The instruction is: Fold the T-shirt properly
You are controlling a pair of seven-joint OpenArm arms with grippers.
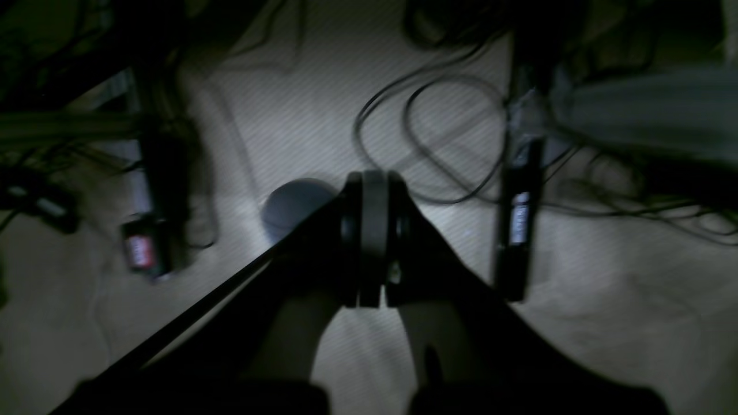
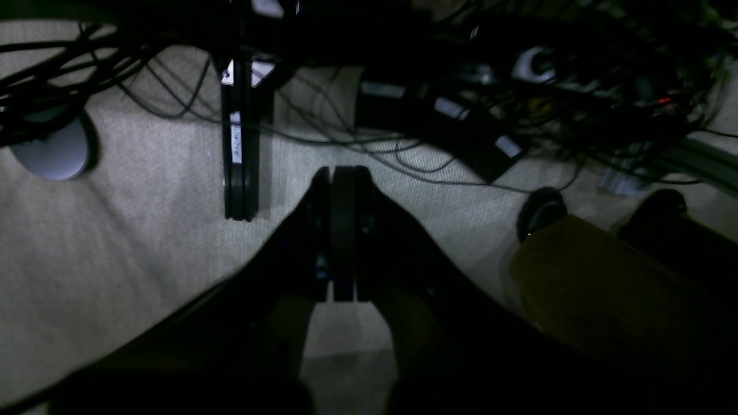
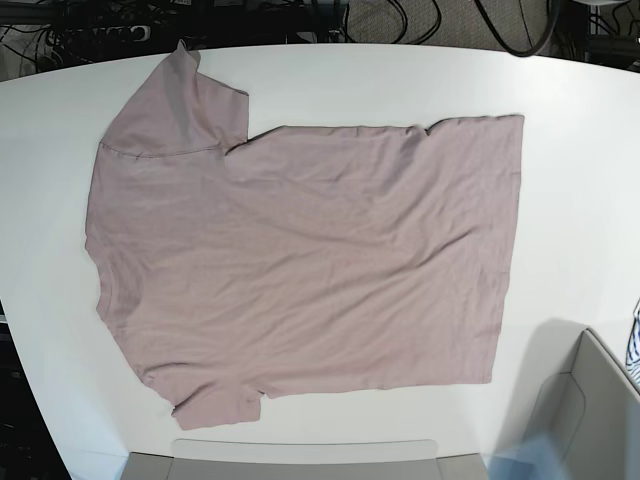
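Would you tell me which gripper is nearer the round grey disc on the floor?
Left, it seems: the disc sits right beside the shut jaws of the left gripper, while it lies far off to the side of the right gripper.

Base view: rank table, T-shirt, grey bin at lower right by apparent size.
1. Table, spans the frame.
2. T-shirt, covers most of the tabletop.
3. Grey bin, smallest as seen, but cropped by the frame edge and nearer the camera, so unsure.
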